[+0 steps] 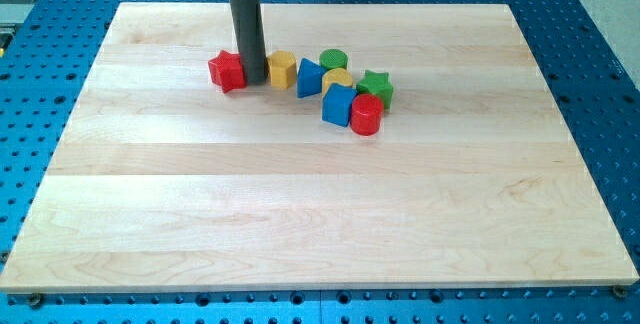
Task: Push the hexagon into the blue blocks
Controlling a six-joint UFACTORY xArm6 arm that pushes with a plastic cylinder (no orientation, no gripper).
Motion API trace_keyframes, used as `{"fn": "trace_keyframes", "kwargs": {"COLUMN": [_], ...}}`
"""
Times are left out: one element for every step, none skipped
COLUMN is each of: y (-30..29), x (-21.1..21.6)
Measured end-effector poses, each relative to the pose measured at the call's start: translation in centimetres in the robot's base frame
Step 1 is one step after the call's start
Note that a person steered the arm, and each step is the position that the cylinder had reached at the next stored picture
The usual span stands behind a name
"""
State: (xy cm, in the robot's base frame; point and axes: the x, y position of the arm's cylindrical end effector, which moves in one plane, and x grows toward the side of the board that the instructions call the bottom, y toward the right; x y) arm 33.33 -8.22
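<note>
The yellow hexagon (282,68) lies near the view's top centre, touching the blue triangle (309,78) on its right. A blue cube (339,104) sits further right and lower. My tip (254,81) stands between the red star (228,70) on its left and the yellow hexagon on its right, close against both. The rod rises straight up from there to the view's top edge.
A green cylinder (334,61), a yellow block (338,78) partly hidden behind the blue cube, a green star (375,86) and a red cylinder (366,115) cluster right of the blue blocks. The wooden board (300,214) lies on a blue perforated table (590,84).
</note>
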Motion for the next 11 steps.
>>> {"fn": "trace_keyframes", "kwargs": {"y": [0.9, 1.5, 1.7, 2.7, 2.7, 2.6, 2.3, 0.6, 4.0, 1.4, -3.5], "x": [-0.9, -1.6, -3.2, -1.7, 0.8, 2.2, 3.4, 4.9, 5.7, 5.9, 5.8]}}
